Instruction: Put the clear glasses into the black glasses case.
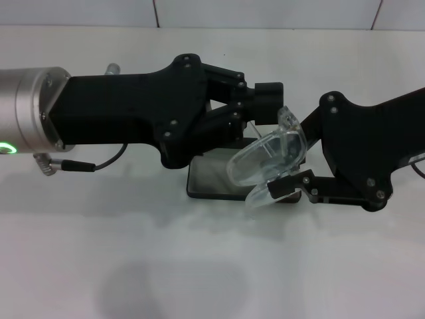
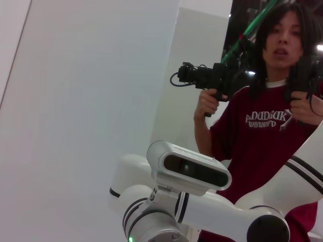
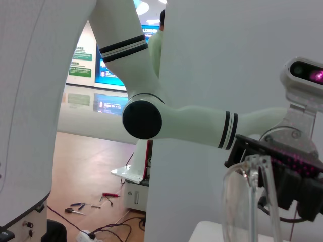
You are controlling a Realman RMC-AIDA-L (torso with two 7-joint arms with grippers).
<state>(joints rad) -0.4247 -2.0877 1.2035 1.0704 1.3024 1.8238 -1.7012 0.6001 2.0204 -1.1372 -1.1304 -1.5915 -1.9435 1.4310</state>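
The clear glasses [image 1: 265, 158] hang tilted above the table, over the right end of the black glasses case [image 1: 209, 179]. The case lies open with its grey lining up, partly hidden under my left arm. Coming in from the right, my right gripper [image 1: 292, 184] is shut on the lower edge of the glasses. My left gripper [image 1: 269, 94] reaches in from the left with its fingers together, right at the top corner of the glasses; whether it grips them is unclear. The right wrist view shows the clear glasses frame [image 3: 251, 201] close up, with the left gripper [image 3: 282, 174] just behind it.
The white table [image 1: 199, 266] spreads in front of the case. A black cable [image 1: 99, 163] hangs under my left arm. At the back the table meets a white wall [image 1: 265, 13]. A person [image 2: 262, 126] holding controllers stands behind the robot in the left wrist view.
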